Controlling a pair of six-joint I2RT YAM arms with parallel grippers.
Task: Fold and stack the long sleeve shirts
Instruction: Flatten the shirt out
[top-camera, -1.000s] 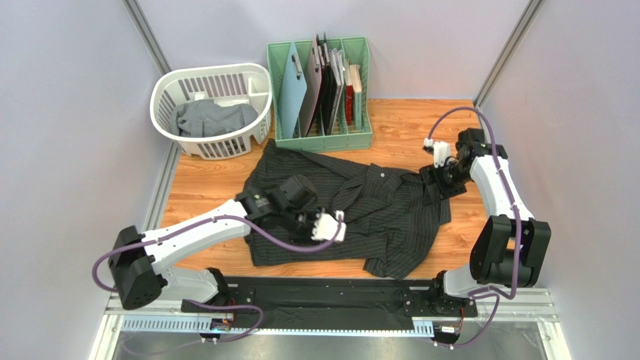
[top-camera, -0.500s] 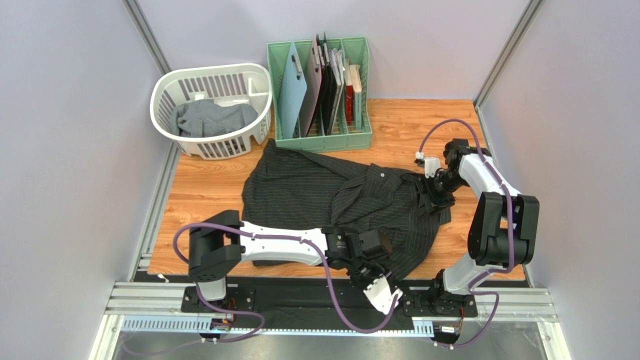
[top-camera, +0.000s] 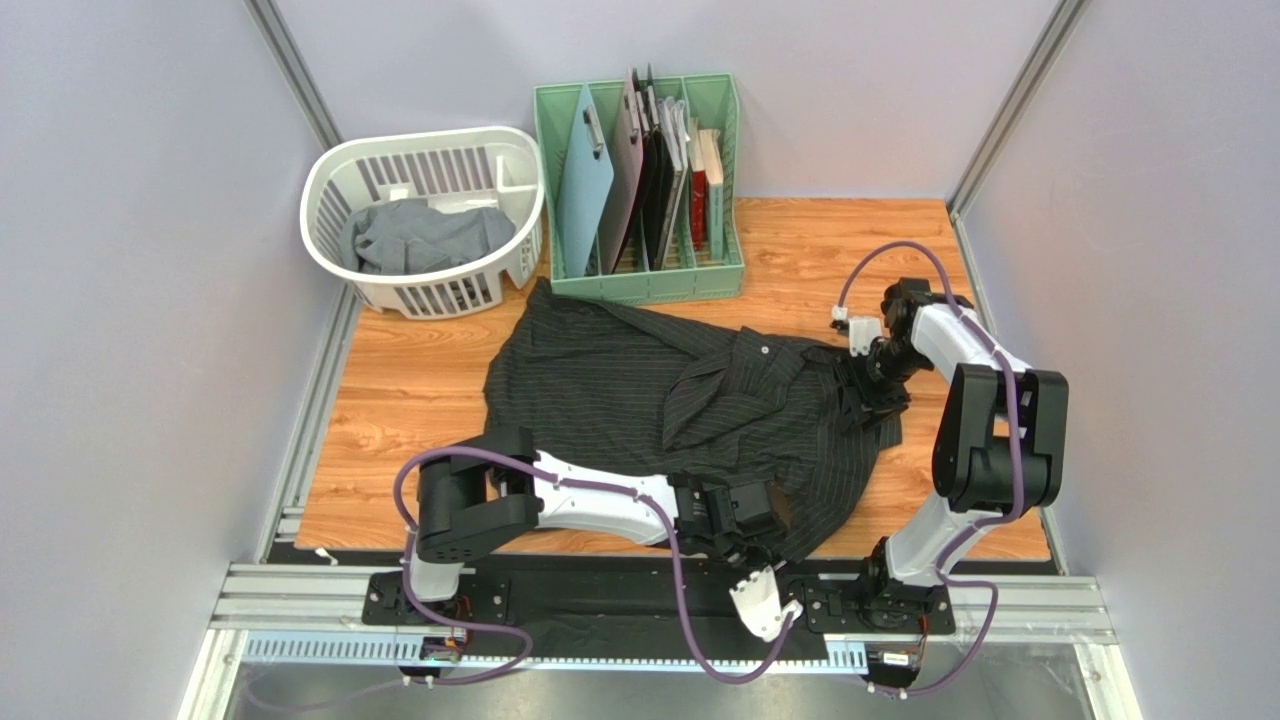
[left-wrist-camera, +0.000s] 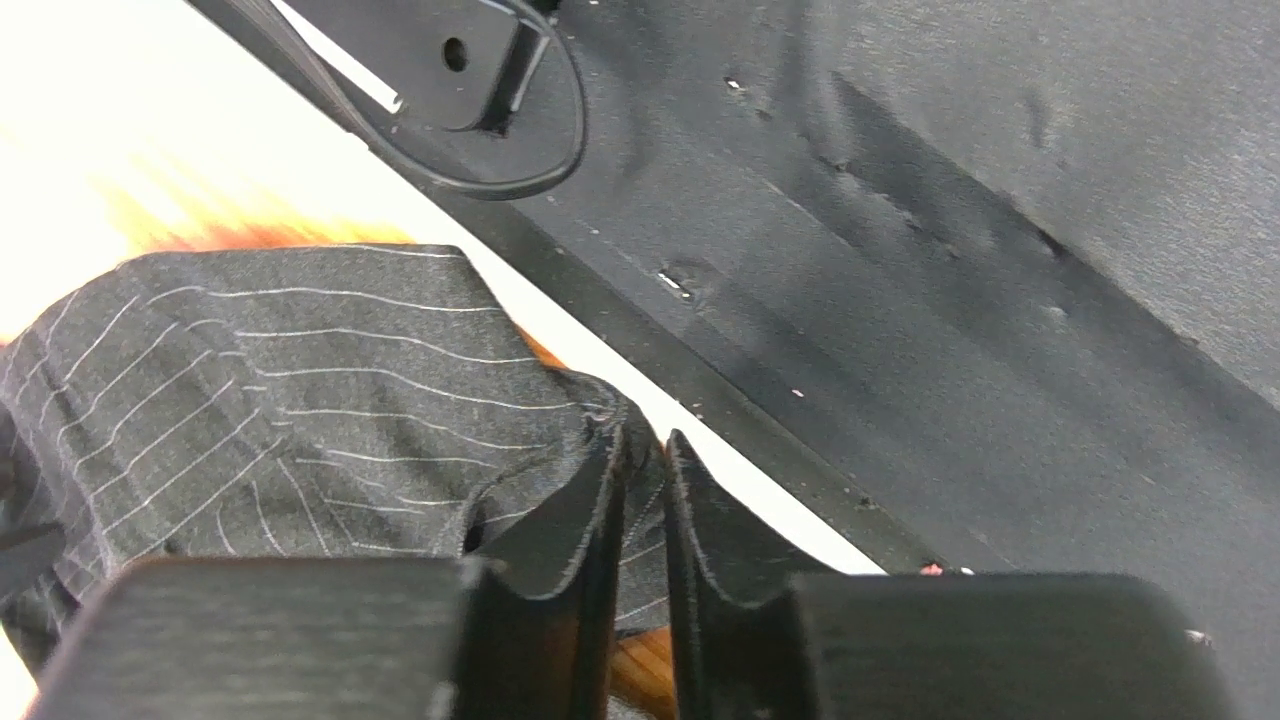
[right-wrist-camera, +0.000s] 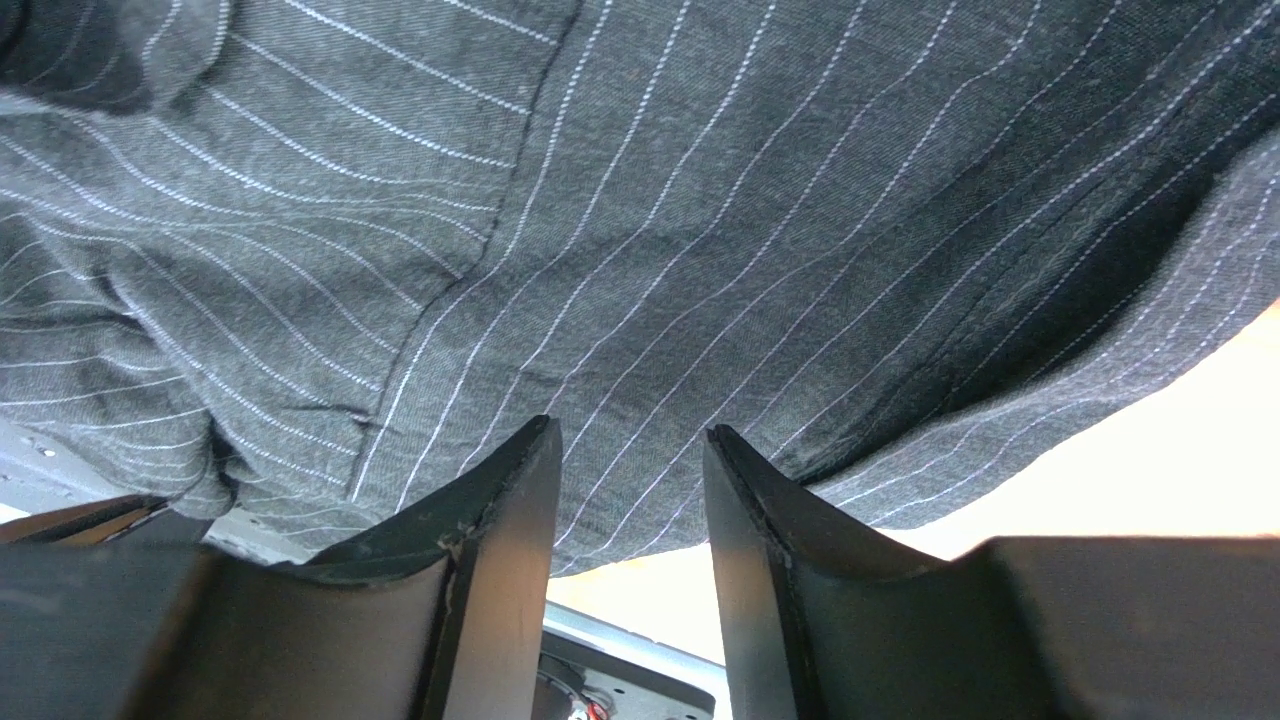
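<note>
Looking down past the arm bases, I see the left gripper (left-wrist-camera: 643, 440) right at the near edge of the table (top-camera: 406, 393), just beyond the black mounting rail (top-camera: 601, 576). Its left arm (top-camera: 586, 492) lies low, stretched across to the right along the front. The two fingers are drawn almost together, and a small fold of the near hem of the black pinstriped shirt (top-camera: 631, 390) is nipped between their tips. From the wrist view the rest of that hem spreads off to the left of the fingers, with bare wood showing beneath.

The pinstriped shirt lies rumpled across the middle of the table, its collar and buttons roughly central, one dark corner reaching back toward the rack and another bunched mass hanging toward the near right.

Farther on, at the shirt's right side, the right gripper (right-wrist-camera: 628, 435) comes down onto the cloth. Its jaws stand apart with a clear gap. Striped fabric fills the view beyond the tips, and nothing is caught between them that I can make out. Whether the tips touch the cloth I cannot tell.

At the back left stands a white laundry basket (top-camera: 424, 144) with the plain grey shirt (top-camera: 413, 236) crumpled inside. Just beside it, at the back centre, stands the green rack (top-camera: 646, 281) with boards and folders upright in its slots.
</note>
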